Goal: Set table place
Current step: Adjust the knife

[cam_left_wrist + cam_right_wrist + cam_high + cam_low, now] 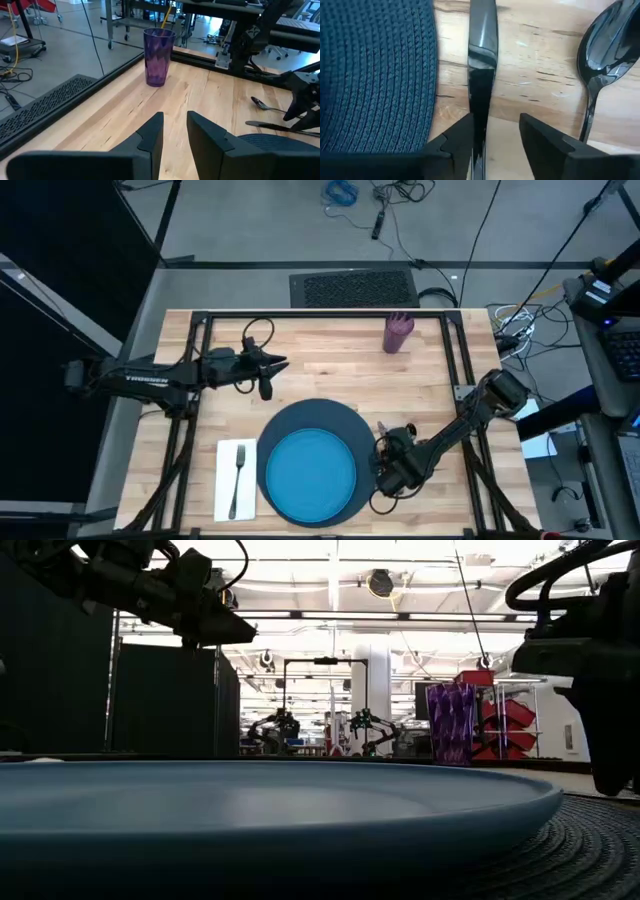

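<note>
A bright blue plate [310, 475] sits on a dark woven charger [300, 415] at the near middle of the table [330, 355]. To its left, a dark fork [238, 472] lies on a white napkin [226, 480]. The purple cup [398, 332] stands at the far right. A dark knife [481, 75] and a spoon [597, 55] lie flat on the wood, just right of the charger. My right gripper [495, 135] is open, low over the knife. My left gripper [283, 365] hovers beyond the charger's far edge, slightly open and holding nothing. My right gripper points down with its fingers on either side of the knife's middle [479, 112]. One finger [457, 140] stands right against the knife; I cannot tell whether it touches. The knife lies flat on the table, along the charger's edge.
A black metal frame [330, 317] runs along the table's edges. Bare wood lies between the cup and the charger. A dark mat [355, 288] lies on the floor beyond the far edge, and cables and equipment stand to the right.
</note>
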